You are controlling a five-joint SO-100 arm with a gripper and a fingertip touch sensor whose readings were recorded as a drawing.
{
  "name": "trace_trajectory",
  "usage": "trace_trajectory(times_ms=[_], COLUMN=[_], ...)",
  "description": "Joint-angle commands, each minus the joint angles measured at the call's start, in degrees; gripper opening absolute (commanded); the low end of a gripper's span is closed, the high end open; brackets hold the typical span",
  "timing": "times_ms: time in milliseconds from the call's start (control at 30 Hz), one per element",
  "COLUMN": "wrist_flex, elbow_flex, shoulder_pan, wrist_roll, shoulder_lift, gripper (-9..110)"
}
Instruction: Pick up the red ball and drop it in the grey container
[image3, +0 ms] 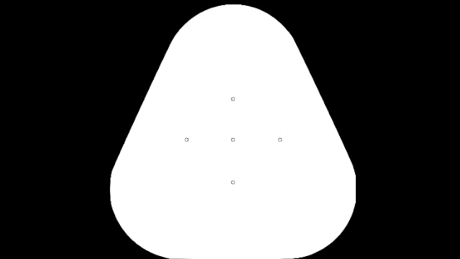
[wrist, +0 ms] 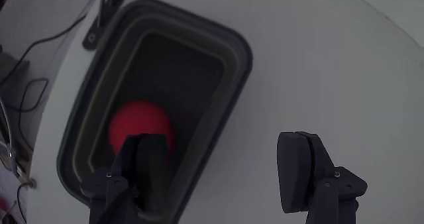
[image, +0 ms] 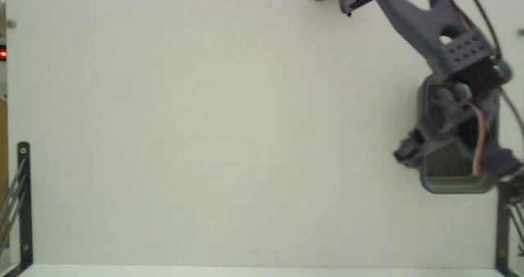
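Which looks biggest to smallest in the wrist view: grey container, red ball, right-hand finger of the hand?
1. grey container, by far the largest.
2 and 3. red ball and the right finger look alike; the finger sits nearer the camera and the other finger partly hides the ball, so no ranking.

- A plain white tabletop [image: 213, 129] fills nearly the whole fixed view, evenly lit with soft, faint shadows.
- Black metal brackets stand at its lower left [image: 24, 203] and lower right [image: 502, 228] edges.
- In the wrist view, dark cables [wrist: 26, 65] trail beyond the tabletop's edge at left.
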Motion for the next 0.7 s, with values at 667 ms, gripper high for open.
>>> trace_trajectory(times_ms=[667], wrist_flex=[-0.3], elbow_flex=[18.1], shoulder_pan=[14.2], wrist_roll=[0.2], shoulder_lift=[22.9], gripper=[110])
